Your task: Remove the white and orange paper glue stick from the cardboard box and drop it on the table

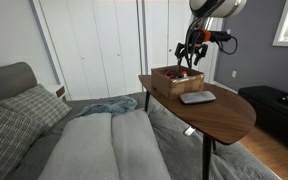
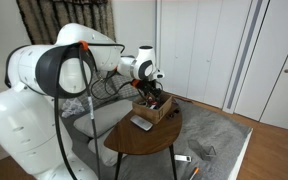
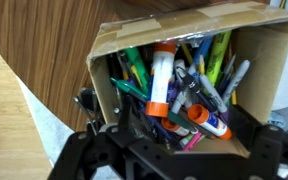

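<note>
The white glue stick with an orange cap (image 3: 161, 75) lies inside the brown cardboard box (image 3: 112, 42), on top of a heap of coloured pens and markers (image 3: 209, 75). In the wrist view its long axis runs nearly up and down the picture. The orange cap points toward the gripper (image 3: 166, 145) and the other orange end points toward the far wall of the box. The box stands on the oval dark brown wooden tabletop (image 1: 229, 118), just beside a flat grey rectangular pad (image 1: 196, 97). The tabletop is next to a grey bed with pillows (image 1: 29, 110), in front of white closet doors (image 1: 104, 40). The jaws are spread wide and empty, just above the box. Whether they touch the pens I cannot tell.
</note>
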Controlling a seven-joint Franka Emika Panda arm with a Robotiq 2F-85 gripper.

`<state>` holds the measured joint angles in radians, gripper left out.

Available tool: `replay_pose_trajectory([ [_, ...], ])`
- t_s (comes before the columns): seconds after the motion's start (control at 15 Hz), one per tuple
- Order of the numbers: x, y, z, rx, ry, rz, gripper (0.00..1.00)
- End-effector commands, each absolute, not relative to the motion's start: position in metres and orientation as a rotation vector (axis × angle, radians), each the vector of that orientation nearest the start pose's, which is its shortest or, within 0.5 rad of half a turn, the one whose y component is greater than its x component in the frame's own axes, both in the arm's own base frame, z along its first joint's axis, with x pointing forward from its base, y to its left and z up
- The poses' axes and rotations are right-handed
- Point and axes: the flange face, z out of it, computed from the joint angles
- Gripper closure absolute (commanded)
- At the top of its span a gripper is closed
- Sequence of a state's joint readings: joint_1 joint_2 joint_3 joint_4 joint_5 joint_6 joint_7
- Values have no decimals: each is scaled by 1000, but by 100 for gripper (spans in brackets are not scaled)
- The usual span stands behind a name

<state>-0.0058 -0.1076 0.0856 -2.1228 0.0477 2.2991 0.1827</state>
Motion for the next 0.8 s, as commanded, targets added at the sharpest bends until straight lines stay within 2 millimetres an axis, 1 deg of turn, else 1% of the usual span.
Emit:
replay_pose_trajectory([
  [0.0, 548, 49, 472, -3012, 96, -432, 17],
  [0.07, 548, 44, 474, -3014, 145, -414, 8],
  [0.13, 545, 48, 477, -3035, 135, -412, 17],
  [0.2, 546, 46, 474, -3036, 142, -404, 15],
  [0.27, 547, 44, 472, -3036, 147, -400, 9],
  [0.33, 547, 43, 472, -3036, 149, -400, 8],
  [0.4, 547, 43, 472, -3036, 150, -400, 2],
  [0.47, 552, 40, 463, -3026, 149, -412, 1],
  [0.67, 559, 32, 444, -3017, 159, -416, 0],
  [0.73, 561, 31, 438, -3010, 165, -421, 7],
])
